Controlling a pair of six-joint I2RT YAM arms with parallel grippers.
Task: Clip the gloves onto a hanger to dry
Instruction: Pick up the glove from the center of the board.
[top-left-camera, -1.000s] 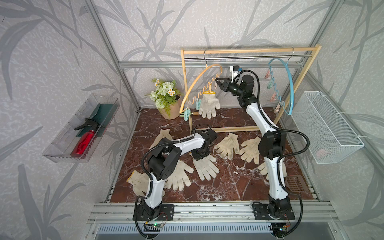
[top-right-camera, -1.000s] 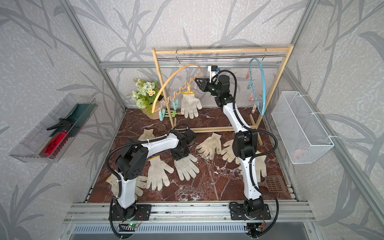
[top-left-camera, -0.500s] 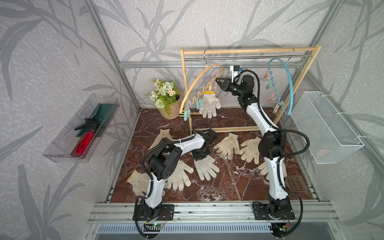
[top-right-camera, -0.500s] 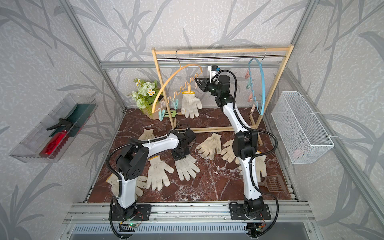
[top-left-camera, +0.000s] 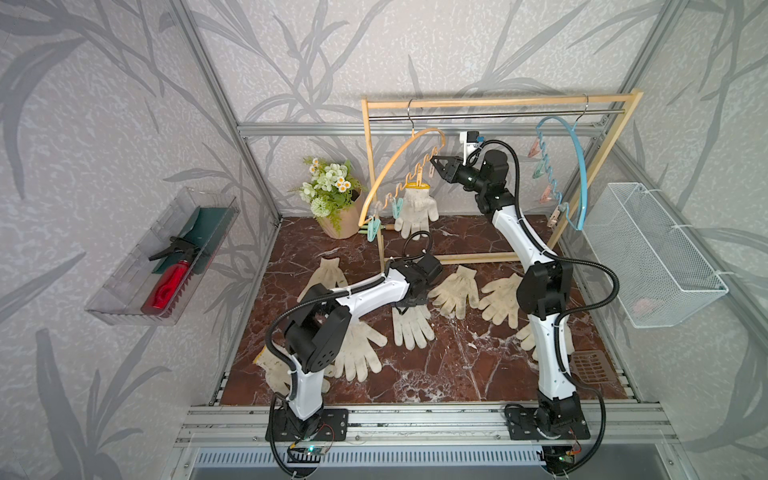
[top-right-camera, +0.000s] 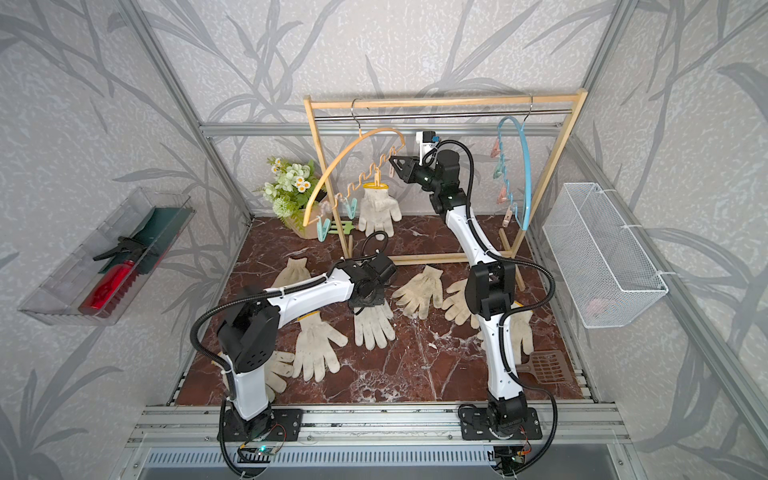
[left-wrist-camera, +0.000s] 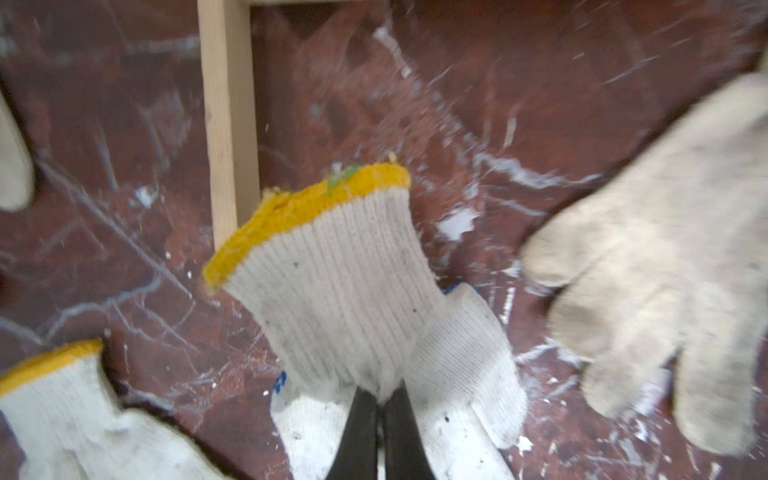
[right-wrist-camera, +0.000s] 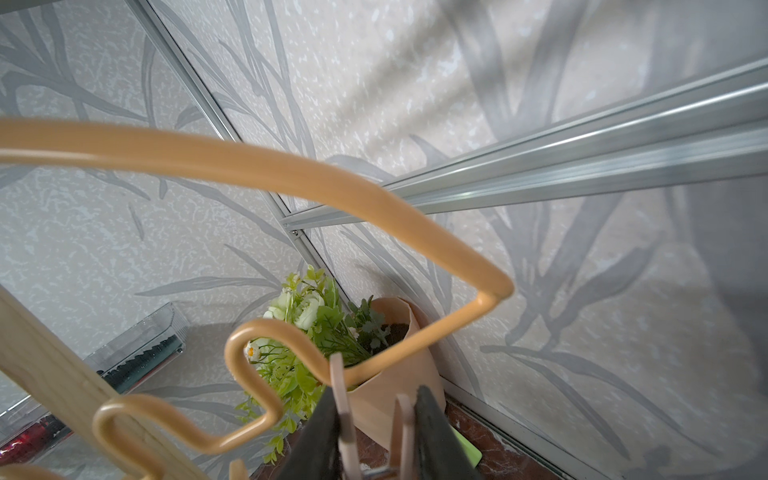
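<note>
walls (top-left-camera: 104, 124): grey leaf-print | floor (top-left-camera: 457, 365): red-brown marble — white veins

gloves (left-wrist-camera: 340, 291): ribbed knit cloth, matt, grubby
tabletop (top-left-camera: 457, 365): glossy red-brown marble look, white veins
hanger (right-wrist-camera: 291, 172): smooth, satiny tan coating
rack (top-left-camera: 498, 101): bare pale wood, matt
basket (top-left-camera: 648, 257): white wire mesh

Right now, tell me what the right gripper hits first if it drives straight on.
The right gripper, part open around a peach clothespin, would probably meet the wavy bar of the orange hanger first, just past its tips. The flower pot lies further behind, though depth is unclear.
</note>
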